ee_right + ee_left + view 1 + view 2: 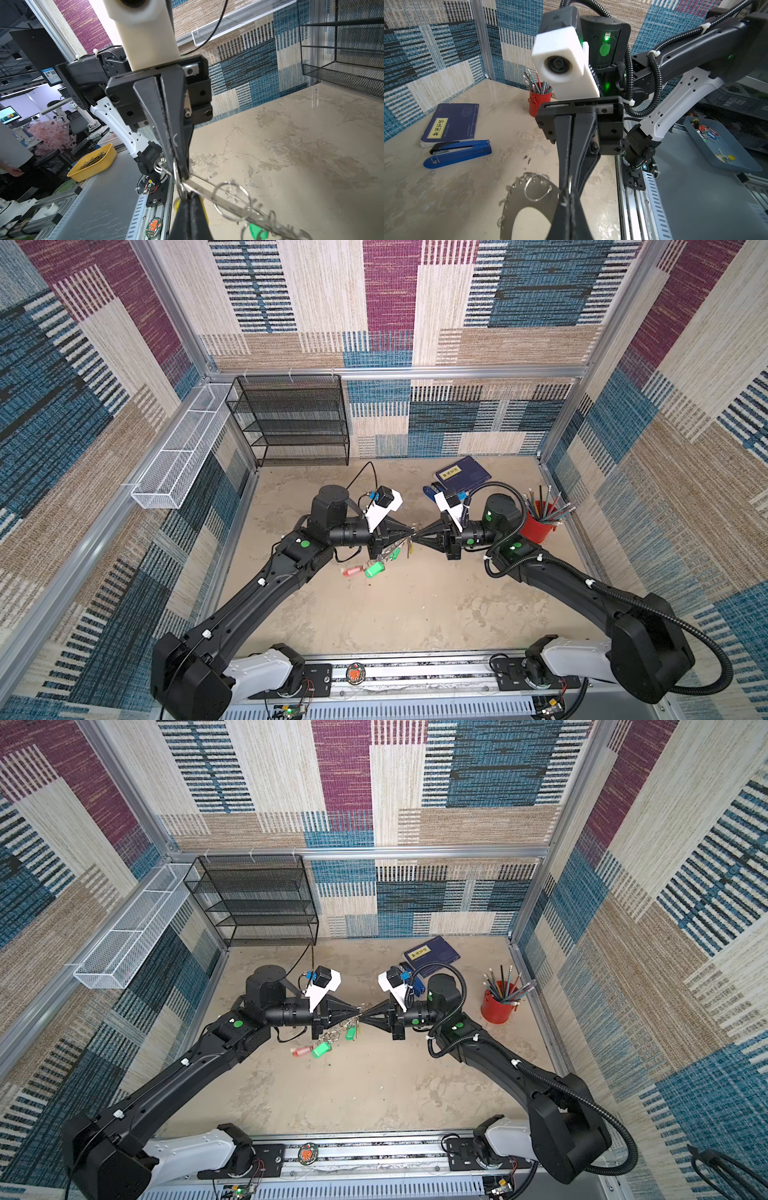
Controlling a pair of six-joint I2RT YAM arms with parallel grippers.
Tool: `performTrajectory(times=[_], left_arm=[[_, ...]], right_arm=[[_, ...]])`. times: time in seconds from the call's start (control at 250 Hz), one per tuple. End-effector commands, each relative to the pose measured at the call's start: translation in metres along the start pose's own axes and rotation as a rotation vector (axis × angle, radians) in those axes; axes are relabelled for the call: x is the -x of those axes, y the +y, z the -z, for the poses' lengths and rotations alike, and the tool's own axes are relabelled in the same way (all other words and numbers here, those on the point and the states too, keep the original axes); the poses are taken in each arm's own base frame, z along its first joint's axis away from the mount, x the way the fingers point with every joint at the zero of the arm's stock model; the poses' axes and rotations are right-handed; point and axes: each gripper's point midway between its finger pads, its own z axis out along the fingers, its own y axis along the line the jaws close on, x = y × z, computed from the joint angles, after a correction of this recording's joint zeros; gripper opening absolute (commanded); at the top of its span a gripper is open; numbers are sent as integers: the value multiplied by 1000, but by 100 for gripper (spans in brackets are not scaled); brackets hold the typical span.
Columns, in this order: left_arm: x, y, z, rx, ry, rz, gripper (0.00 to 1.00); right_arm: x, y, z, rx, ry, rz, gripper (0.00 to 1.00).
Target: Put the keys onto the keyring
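Your left gripper (409,536) is closed tight on the rim of the keyring (517,199) and holds the disc tilted in the air over the middle of the table (415,614). Your right gripper (417,537) meets it tip to tip, its jaws closed too. A yellow-tagged key (409,549) hangs just under its tips, but you cannot tell whether it pinches that key or a split ring. Green-tagged keys (375,570) and a red-tagged key (352,571) show below the disc's lower edge.
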Motion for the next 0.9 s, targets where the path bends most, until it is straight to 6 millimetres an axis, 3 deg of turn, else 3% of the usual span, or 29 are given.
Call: performTrajectory(times=[0.0, 0.896], left_arm=[[16, -9, -3, -62, -70, -29, 0], [4, -9, -8, -101, -208, 130, 0]], right_arm=[[4, 0, -2, -7, -8, 14, 1], [20, -12, 1, -107, -71, 29, 19]])
